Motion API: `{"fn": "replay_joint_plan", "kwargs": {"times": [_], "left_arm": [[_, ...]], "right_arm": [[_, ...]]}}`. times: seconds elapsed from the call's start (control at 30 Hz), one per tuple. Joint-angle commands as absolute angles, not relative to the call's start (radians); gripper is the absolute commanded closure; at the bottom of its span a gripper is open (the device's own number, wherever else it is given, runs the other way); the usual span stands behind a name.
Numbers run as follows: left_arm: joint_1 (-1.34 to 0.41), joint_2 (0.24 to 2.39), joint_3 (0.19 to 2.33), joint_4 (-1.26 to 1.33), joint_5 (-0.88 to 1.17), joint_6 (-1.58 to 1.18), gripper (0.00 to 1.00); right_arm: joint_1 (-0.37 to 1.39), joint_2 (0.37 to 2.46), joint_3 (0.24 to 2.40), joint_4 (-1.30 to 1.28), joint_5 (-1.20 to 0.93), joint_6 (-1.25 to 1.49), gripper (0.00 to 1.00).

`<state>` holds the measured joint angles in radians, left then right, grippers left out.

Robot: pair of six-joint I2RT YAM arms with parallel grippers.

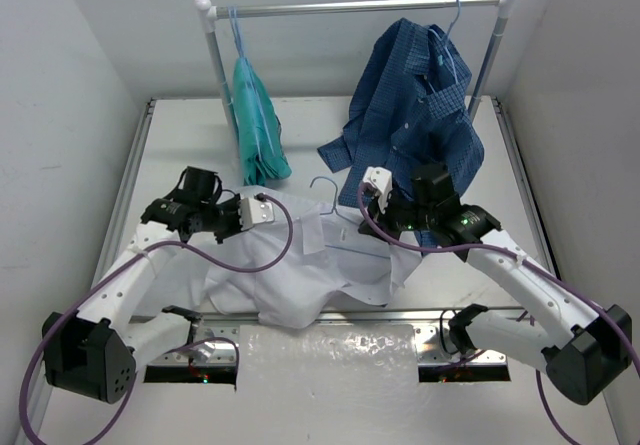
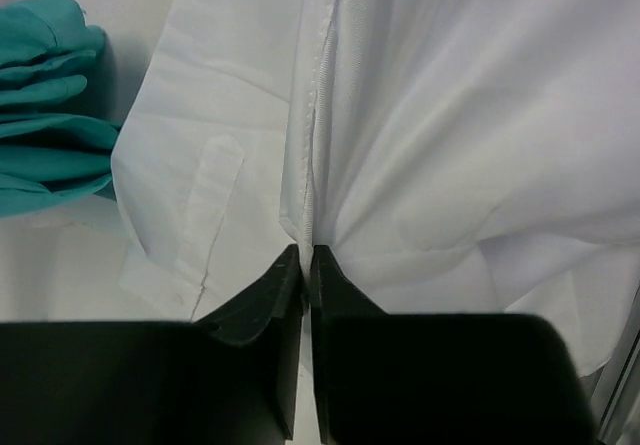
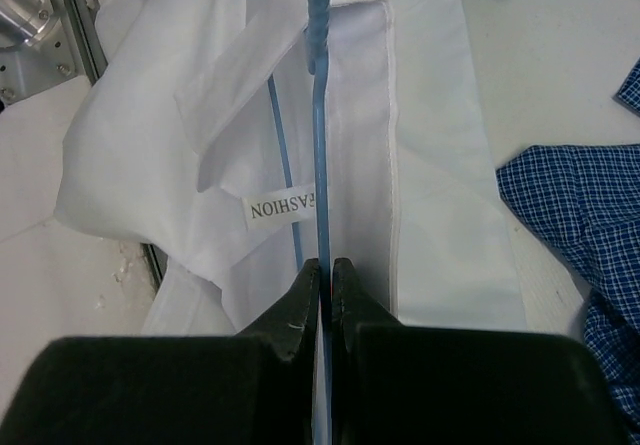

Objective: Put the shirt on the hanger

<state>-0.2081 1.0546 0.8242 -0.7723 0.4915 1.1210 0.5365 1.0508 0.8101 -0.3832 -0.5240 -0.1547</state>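
the white shirt [image 1: 300,275] lies in a crumpled heap on the table [image 1: 180,155], in the middle, just in front of the two arms. part of it hangs over the near edge of the table.

the left gripper [image 2: 306,255] is at the left side of the shirt. its two black fingers are pressed together, and a stitched edge of the white cloth is pinched between the tips. the cloth pulls into folds that spread out from that spot.

the right gripper [image 3: 325,263] is at the right side of the shirt. its fingers are squeezed tight on the thin blue wire of the hanger [image 3: 320,115]. the wire runs straight up from between the tips, over the open neck of the shirt. a second bit of blue wire shows inside the shirt, next to a small white label [image 3: 280,207]. in the top view the hook of the hanger pokes out past the far edge of the shirt, between the two grippers.

a teal-green garment [image 1: 255,125] hangs from the left end of the rail [image 1: 360,6] at the back. a blue checked shirt [image 1: 420,95] hangs at the right end, and its bottom part rests on the table close to the right gripper.
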Motion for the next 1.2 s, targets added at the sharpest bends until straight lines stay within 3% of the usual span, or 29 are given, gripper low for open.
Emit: {"fn": "replay_joint_plan", "kwargs": {"times": [0.0, 0.33, 0.4, 0.53, 0.63, 0.77, 0.83, 0.87, 0.97, 1.17], "left_arm": [[-0.169, 1.069, 0.842, -0.79, 0.476, 1.17, 0.96], [-0.092, 1.094, 0.812, -0.773, 0.44, 1.252, 0.91], [-0.084, 1.091, 0.805, -0.785, 0.449, 1.272, 0.84], [-0.087, 1.057, 0.853, -0.869, 0.589, 1.309, 0.55], [-0.097, 1.013, 0.946, -0.887, 0.794, 1.29, 0.45], [-0.172, 0.989, 0.95, -0.836, 0.789, 1.221, 0.45], [-0.227, 0.989, 0.922, -0.789, 0.749, 1.157, 0.45], [-0.25, 0.992, 0.89, -0.751, 0.695, 1.11, 0.45], [-0.316, 1.009, 0.841, -0.612, 0.612, 0.962, 0.45], [-0.319, 1.026, 0.792, -0.433, 0.477, 0.818, 0.46]], "right_arm": [[0.531, 1.032, 0.828, -0.379, -0.512, -0.181, 1.0], [0.531, 1.014, 0.798, -0.356, -0.5, -0.181, 1.0], [0.531, 1.014, 0.79, -0.344, -0.503, -0.175, 1.0], [0.532, 1.031, 0.744, -0.246, -0.548, -0.109, 1.0], [0.532, 1.043, 0.706, -0.166, -0.566, -0.077, 1.0], [0.548, 1.081, 0.684, -0.103, -0.558, -0.072, 1.0], [0.555, 1.101, 0.677, -0.039, -0.508, -0.014, 0.87], [0.552, 1.133, 0.68, 0.003, -0.502, 0.033, 0.72], [0.551, 1.265, 0.777, 0.014, -0.465, 0.133, 0.53], [0.552, 1.5, 0.899, -0.099, -0.288, 0.101, 0.43]]}}
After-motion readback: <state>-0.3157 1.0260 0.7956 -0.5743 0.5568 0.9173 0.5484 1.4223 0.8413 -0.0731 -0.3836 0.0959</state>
